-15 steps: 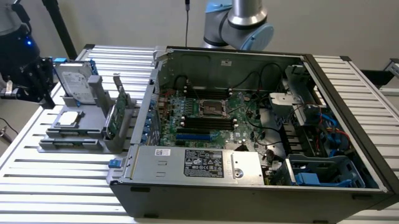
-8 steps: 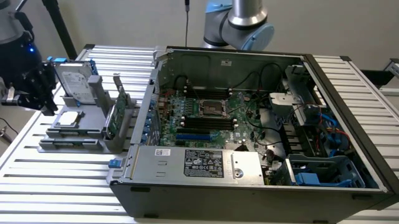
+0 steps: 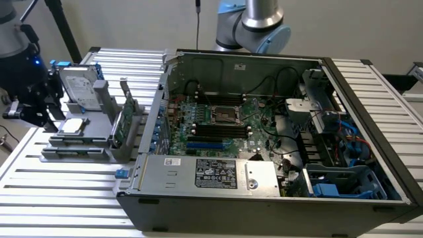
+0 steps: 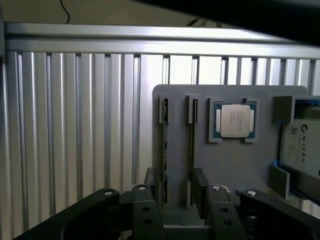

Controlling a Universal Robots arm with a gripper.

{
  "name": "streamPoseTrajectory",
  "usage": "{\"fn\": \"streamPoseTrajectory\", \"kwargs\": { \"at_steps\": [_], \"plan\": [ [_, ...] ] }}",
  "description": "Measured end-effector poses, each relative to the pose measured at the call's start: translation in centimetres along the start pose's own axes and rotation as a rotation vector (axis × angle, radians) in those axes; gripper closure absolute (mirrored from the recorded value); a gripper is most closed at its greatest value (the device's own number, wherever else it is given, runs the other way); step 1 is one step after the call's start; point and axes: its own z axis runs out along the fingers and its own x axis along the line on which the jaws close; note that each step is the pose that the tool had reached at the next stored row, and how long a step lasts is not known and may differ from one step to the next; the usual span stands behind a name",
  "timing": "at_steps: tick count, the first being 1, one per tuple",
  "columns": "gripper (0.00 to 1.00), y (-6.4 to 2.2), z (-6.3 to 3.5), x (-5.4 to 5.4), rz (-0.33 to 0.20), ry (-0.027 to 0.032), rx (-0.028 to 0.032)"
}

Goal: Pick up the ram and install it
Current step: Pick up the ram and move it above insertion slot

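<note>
Entry: gripper [image 4: 174, 176], jaws stood spread, empty, above two edge-on boards [image 4: 165, 150] in grey holder [image 4: 240, 165]. I couldn't tell which was ram. Risk: closing on wrong board, or both.

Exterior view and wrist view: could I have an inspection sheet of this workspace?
Surface: slatted metal table, bearing a grey holder and an open computer case.
Job's things: ram, likely the thinner of two boards edge-on in the holder.
Clutter: hard drive, processor chip, taller green card, all in the holder.
Grippers: gripper open, pointing at the holder, holding nothing.
Cables: black and blue cables inside the case.
Surroundings: pale wall; arm joint behind the case.
</note>
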Motion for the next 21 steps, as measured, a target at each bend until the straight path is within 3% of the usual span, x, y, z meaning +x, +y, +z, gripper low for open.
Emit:
{"fn": "streamPoseTrajectory", "kwargs": {
  "at_steps": [21],
  "plan": [
    [0.58,0.00,3.82,0.7,0.014,-0.0002,-0.0001]
  ]
}}
